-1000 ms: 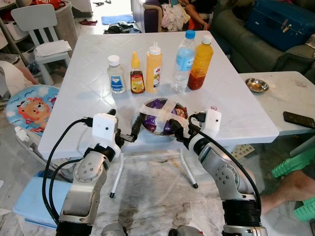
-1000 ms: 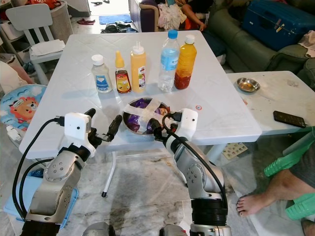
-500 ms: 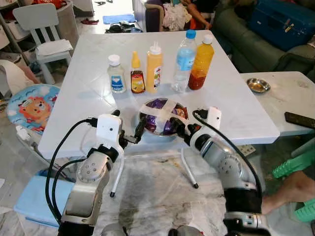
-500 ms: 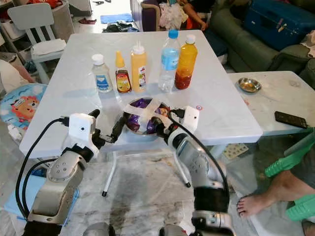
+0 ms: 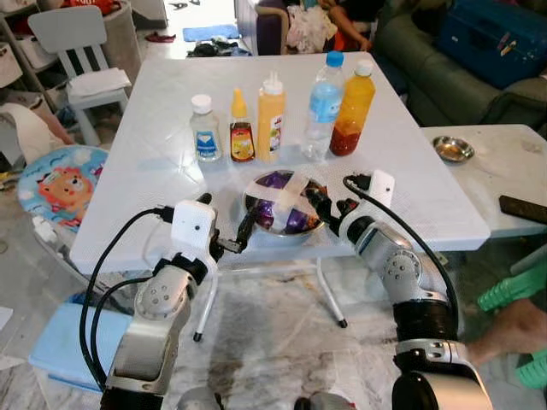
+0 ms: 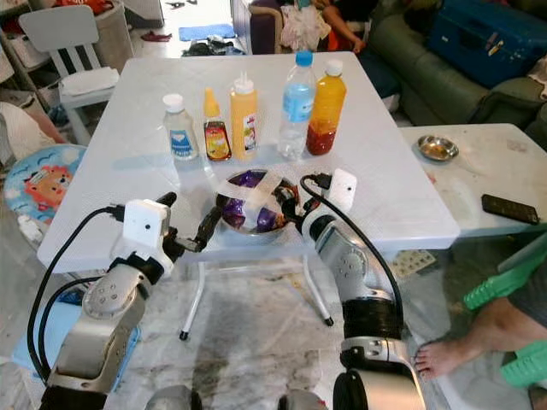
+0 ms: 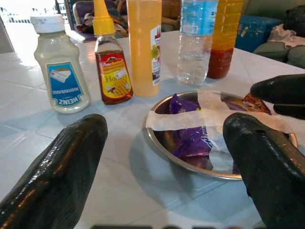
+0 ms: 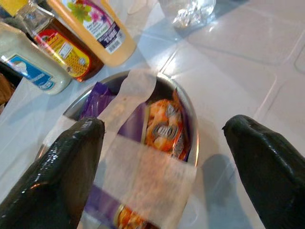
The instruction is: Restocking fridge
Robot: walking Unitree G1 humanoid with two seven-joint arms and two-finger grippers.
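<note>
Bright daylight, soft shadows, perhaps slight blur

Both grippers (image 5: 243,232) (image 5: 318,203) forward, jaws spread wide

The white mayonnaise bottle (image 7: 59,67) carried a blue label that read "HEINZ", printed upside down. Right beside it, the small honey bottle (image 7: 110,64) showed "Ho" in big letters on its yellow label. Other labels were too blurred to read.

White table (image 5: 162,154) on a marble floor (image 5: 273,342), grey chair (image 5: 73,38) upper left, dark green sofa (image 5: 410,43) and blue suitcase (image 5: 500,38) upper right, daylight at top
</note>
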